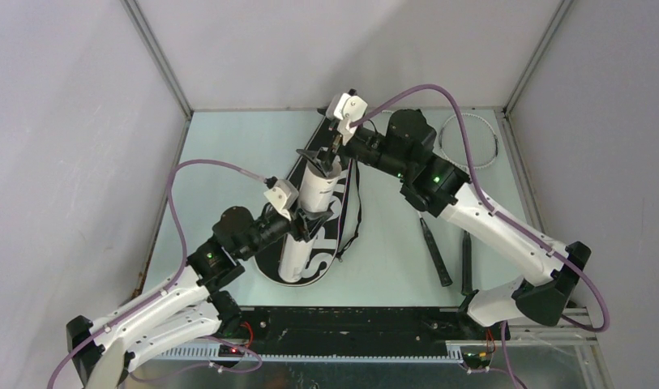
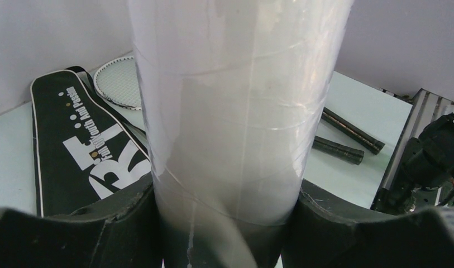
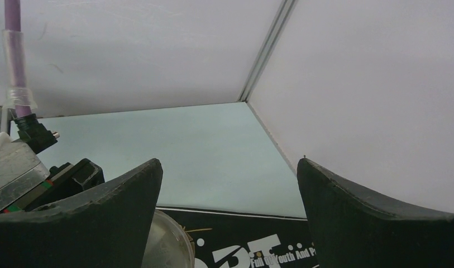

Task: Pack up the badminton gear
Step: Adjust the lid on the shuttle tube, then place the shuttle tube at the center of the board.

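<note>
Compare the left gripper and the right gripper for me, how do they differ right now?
The left gripper is clamped on the white tube, a finger on each side; the right gripper is open and holds nothing. The left gripper grips the tube's middle, while the right gripper sits by its far end. Both are over the black bag.
</note>
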You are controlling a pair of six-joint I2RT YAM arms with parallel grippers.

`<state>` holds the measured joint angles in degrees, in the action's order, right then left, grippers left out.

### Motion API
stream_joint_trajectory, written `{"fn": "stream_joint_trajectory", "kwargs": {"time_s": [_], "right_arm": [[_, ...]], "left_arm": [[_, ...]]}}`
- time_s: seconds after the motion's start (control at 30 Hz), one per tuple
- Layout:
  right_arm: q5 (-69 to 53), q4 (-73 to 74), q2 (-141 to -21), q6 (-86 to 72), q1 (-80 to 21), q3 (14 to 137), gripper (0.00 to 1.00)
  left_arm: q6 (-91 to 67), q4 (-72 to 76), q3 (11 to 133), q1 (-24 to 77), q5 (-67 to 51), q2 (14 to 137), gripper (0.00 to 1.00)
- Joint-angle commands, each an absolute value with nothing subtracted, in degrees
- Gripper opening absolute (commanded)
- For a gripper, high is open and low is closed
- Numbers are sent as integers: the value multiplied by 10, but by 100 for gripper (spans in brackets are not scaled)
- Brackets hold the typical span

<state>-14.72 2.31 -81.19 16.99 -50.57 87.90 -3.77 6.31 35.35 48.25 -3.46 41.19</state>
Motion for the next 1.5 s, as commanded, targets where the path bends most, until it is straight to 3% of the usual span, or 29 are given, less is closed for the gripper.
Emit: {"fn": "stream_joint_trajectory", "kwargs": {"time_s": [0.0, 0.6, 1.07, 1.33, 1.47], "right_arm": [[-115, 33, -796, 170, -514, 884, 94], [-162, -98, -661, 33, -441, 833, 98], [-95, -77, -515, -18, -365, 610, 99], [-50, -44, -467, -55, -344, 544, 99], [-26, -22, -451, -74, -334, 521, 99]], "left_arm": [[5, 166, 346, 480, -63, 392, 59], [218, 226, 244, 481, -160, 329, 61], [418, 27, 244, 481, -275, 225, 62], [388, 82, 233, 479, -85, 240, 61], [335, 159, 224, 472, 99, 276, 63]]}}
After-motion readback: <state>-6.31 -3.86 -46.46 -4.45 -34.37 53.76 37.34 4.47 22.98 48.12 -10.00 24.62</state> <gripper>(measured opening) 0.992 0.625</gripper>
